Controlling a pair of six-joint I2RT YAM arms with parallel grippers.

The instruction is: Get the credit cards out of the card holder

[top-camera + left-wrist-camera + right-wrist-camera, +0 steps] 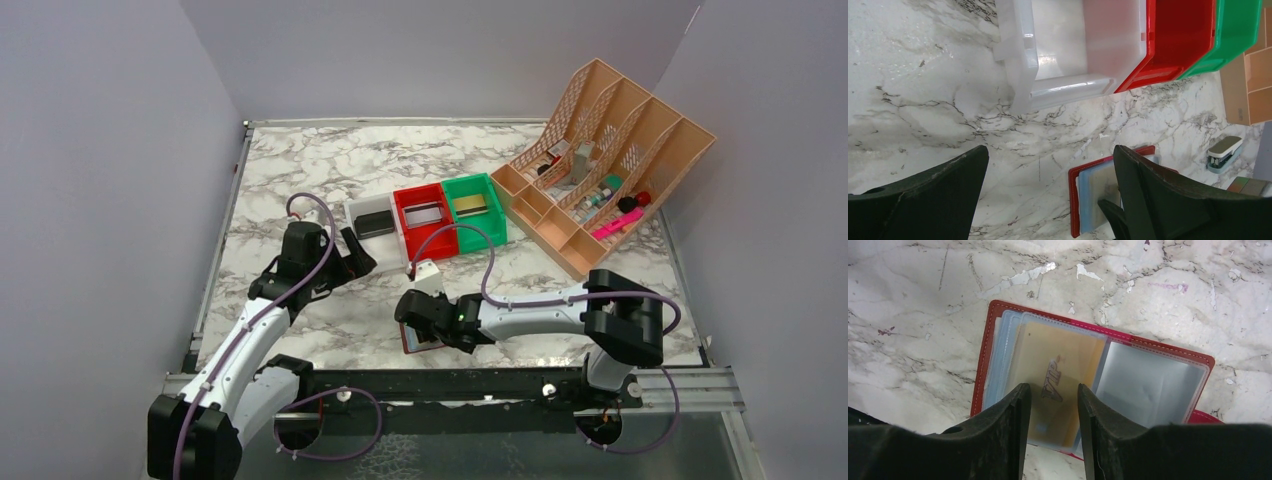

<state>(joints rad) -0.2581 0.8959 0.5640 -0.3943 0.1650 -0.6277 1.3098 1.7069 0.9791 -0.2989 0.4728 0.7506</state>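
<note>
The card holder (992, 340) lies open on the marble, dark red with light-blue pockets, and a gold credit card (1058, 360) marked VIP sits in its left pocket. My right gripper (1053, 386) hovers just over that card, jaws partly apart with nothing between them. From above, the card holder (415, 345) peeks out under the right gripper (412, 328). My left gripper (358, 258) stands wide open and empty near the white bin, with the card holder (1093, 190) to its right. A black card (374, 224), a grey card (424, 213) and a gold card (470, 205) each lie in a bin.
White bin (1063, 85), red bin (1178, 40) and green bin (1238, 30) stand in a row behind the grippers. A peach desk organizer (600, 160) leans at the back right. A small stapler (1224, 152) lies on the marble right of the card holder.
</note>
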